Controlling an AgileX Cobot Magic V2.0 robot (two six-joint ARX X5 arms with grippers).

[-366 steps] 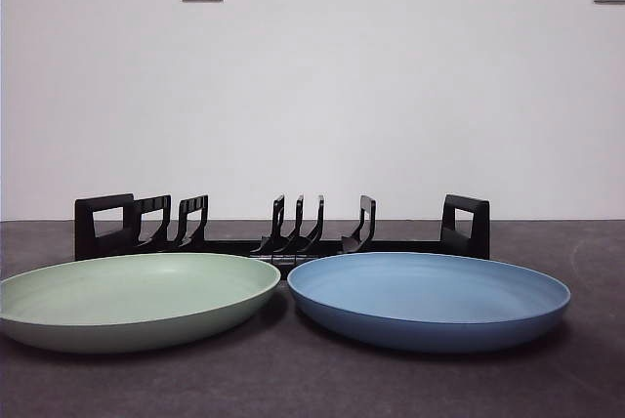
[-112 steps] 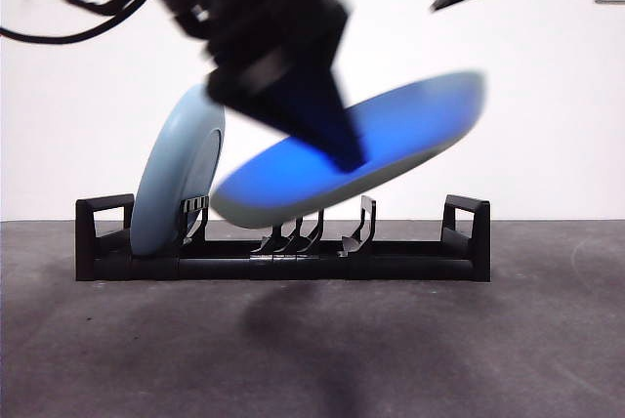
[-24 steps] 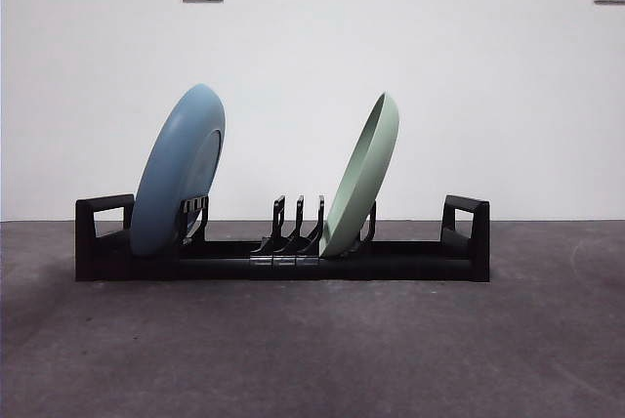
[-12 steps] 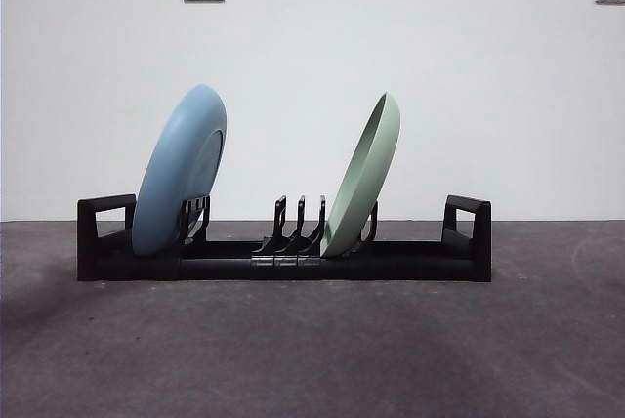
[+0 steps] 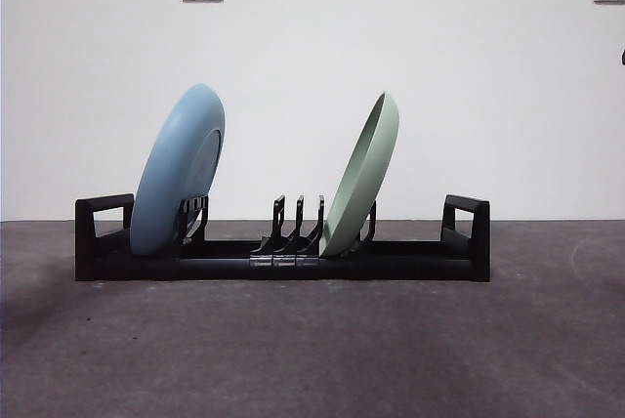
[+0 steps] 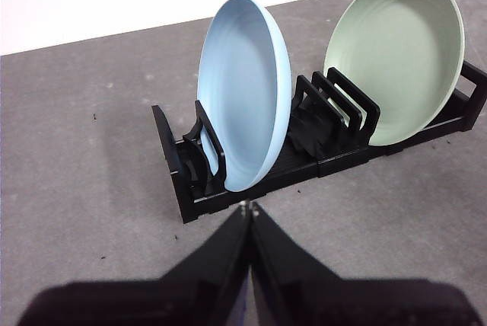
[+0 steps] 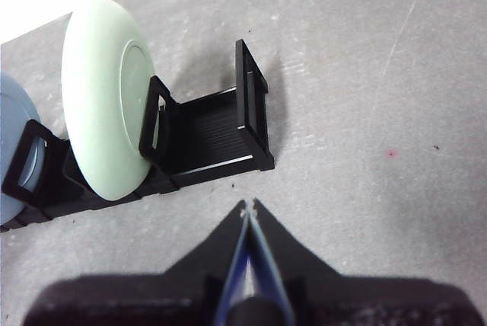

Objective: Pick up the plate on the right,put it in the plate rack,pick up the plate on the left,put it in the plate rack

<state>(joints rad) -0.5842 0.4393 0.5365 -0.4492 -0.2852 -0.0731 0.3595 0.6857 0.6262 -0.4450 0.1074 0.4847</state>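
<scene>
Two claws show only in their own wrist views, both pressed together and pinching nothing: the left claw [image 6: 249, 206] hangs above the bare counter [image 6: 91, 158] just short of the rack's end that carries the blue plate, and the right claw [image 7: 248, 206] hangs above the counter near the opposite end, by the squared loop handle [image 7: 253, 105].

The plate rack [image 5: 283, 260] lies with its long axis running side to side across the front view, one loop handle at each end. The blue plate [image 5: 179, 172] stands on edge in the slots near the left end in that view, its top tilted toward the middle and its underside facing the camera. The green plate [image 5: 362, 176] stands on edge right of the middle, leaning the same way, so the two are roughly parallel and well apart. Three divider prongs [image 5: 298, 226] stand unfilled between them.

Each plate's lower rim overlaps the front of the rack's front rail, so which slot it sits in is hard to read. A small dark sliver at the front view's right edge may be an arm; it is too small to tell. In the right wrist view the blue plate is cut off at the picture's edge.
</scene>
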